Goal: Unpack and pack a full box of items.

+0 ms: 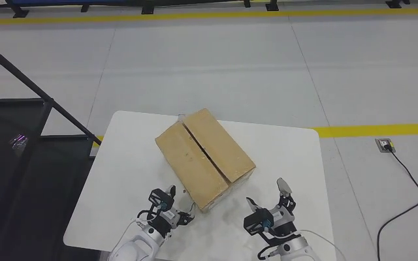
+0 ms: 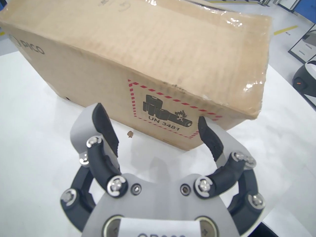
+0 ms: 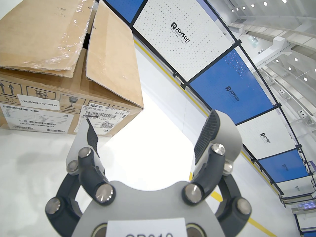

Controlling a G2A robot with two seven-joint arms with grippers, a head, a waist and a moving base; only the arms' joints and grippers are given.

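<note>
A brown cardboard box [image 1: 204,156] sits slantwise in the middle of the white table [image 1: 130,156], its two top flaps folded down with a narrow seam between them. The left wrist view shows the box [image 2: 138,50] side with a red-dashed warning label. My left gripper [image 1: 175,205] [image 2: 150,122] is open just short of the box's near corner, holding nothing. My right gripper [image 1: 269,194] [image 3: 150,127] is open over the table's near right part, apart from the box [image 3: 61,57], whose flaps look slightly lifted at the seam with tape remnants.
A small brown crumb [image 2: 129,133] lies on the table beside the box. A black-framed stand [image 1: 26,163] borders the table's left side. Grey floor with yellow lines [image 1: 366,130] lies beyond the table.
</note>
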